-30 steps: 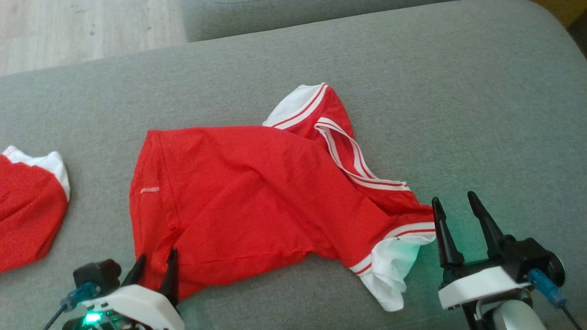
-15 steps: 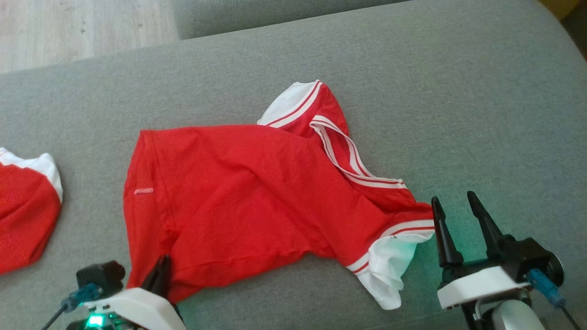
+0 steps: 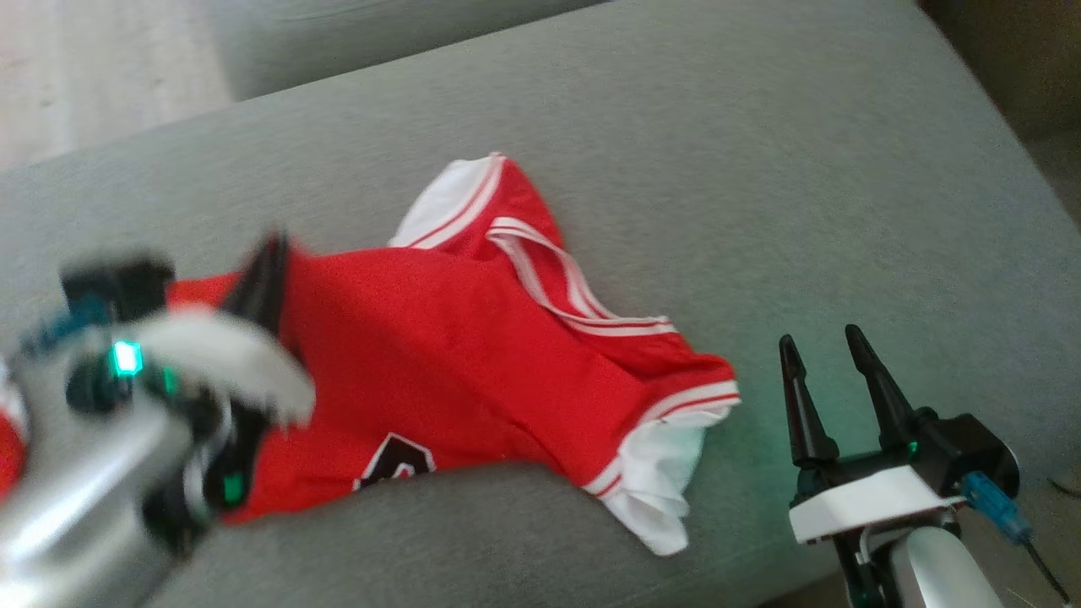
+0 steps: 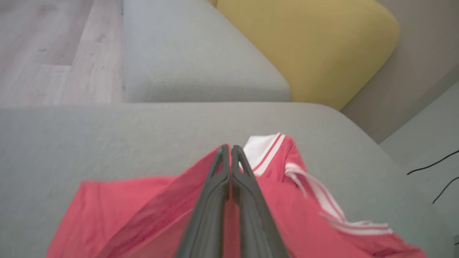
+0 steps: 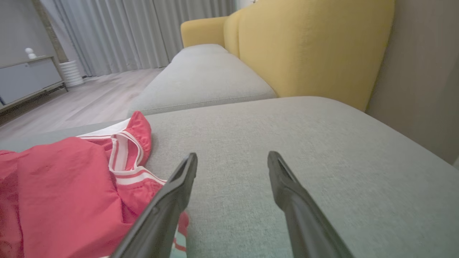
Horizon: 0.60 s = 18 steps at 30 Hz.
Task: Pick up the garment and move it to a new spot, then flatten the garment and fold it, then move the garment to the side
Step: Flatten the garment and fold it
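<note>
The garment (image 3: 473, 363) is a red jersey with white striped trim, lying crumpled on the grey sofa cushion (image 3: 760, 169). My left gripper (image 3: 263, 274), blurred, is raised over the garment's left side and shut on its red edge, which lifts towards the fingertips. A black and white print (image 3: 393, 460) shows on the turned-up near part. In the left wrist view the fingertips (image 4: 230, 148) are pressed together with the garment (image 4: 143, 204) draping off both sides. My right gripper (image 3: 832, 363) stands open just right of the white sleeve (image 3: 654, 490). The right gripper (image 5: 232, 157) holds nothing, and the garment (image 5: 64, 179) lies to its left.
A sliver of another red cloth (image 3: 7, 447) shows at the far left behind my left arm. A second grey cushion (image 5: 204, 79) and a yellow backrest (image 5: 304, 46) lie beyond. Wooden floor (image 3: 84, 67) is at the upper left. Black cables (image 4: 441, 168) run on the floor.
My left gripper has shut on the garment's near left edge and lifted it up and away, turning up the hem so a print shows. The head camera has shifted. The right gripper stays open.
</note>
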Motion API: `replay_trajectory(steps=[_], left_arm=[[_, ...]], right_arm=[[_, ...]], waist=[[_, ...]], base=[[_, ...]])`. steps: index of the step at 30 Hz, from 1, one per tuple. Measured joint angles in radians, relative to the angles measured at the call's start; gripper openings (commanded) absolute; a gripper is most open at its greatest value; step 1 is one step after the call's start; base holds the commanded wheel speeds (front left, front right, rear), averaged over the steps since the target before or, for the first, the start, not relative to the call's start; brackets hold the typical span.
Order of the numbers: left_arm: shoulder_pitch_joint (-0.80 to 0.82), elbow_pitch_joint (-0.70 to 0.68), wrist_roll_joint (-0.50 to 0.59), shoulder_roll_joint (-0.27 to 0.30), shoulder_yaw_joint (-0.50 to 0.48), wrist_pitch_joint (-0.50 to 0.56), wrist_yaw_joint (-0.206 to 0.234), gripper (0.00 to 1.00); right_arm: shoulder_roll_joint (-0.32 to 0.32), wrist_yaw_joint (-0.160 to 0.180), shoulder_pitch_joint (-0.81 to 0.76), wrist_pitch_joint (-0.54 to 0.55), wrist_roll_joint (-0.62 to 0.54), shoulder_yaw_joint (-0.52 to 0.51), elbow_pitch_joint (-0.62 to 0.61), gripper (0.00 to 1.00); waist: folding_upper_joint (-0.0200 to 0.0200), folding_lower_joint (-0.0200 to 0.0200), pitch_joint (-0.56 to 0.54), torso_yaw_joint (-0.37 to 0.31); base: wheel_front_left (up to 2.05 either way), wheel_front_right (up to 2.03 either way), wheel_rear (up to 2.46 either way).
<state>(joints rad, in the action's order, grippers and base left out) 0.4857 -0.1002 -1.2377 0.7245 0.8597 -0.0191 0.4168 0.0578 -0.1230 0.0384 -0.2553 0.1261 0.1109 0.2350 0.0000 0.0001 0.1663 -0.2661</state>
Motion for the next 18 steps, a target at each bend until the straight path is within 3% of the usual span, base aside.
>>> replay_trajectory(steps=[6,11,15,18], left_arm=[[0.260,0.124,0.039,-0.081,-0.014,0.077,-0.040,0.00],[0.428,0.237,0.076,-0.182,-0.019,0.070,-0.101,0.00],[0.511,0.302,0.100,-0.243,-0.019,0.040,-0.147,0.00],[0.508,0.311,0.100,-0.252,-0.018,0.019,-0.172,0.00]], right_arm=[[-0.007,0.000,0.018,0.000,0.025,0.009,-0.002,1.00],[-0.009,0.000,0.020,0.000,0.052,0.009,-0.003,1.00],[-0.010,0.000,0.020,0.000,0.052,0.000,-0.003,1.00],[-0.010,0.000,0.014,0.000,0.051,-0.013,-0.002,1.00]], waist=[[0.0000,0.0000,0.015,-0.092],[0.0000,0.0001,0.037,-0.149],[0.0000,0.0002,0.045,-0.151],[0.0000,-0.0001,0.034,-0.131]], base=[[0.00,0.00,0.00],[0.00,0.00,0.00],[0.00,0.00,0.00],[0.00,0.00,0.00]])
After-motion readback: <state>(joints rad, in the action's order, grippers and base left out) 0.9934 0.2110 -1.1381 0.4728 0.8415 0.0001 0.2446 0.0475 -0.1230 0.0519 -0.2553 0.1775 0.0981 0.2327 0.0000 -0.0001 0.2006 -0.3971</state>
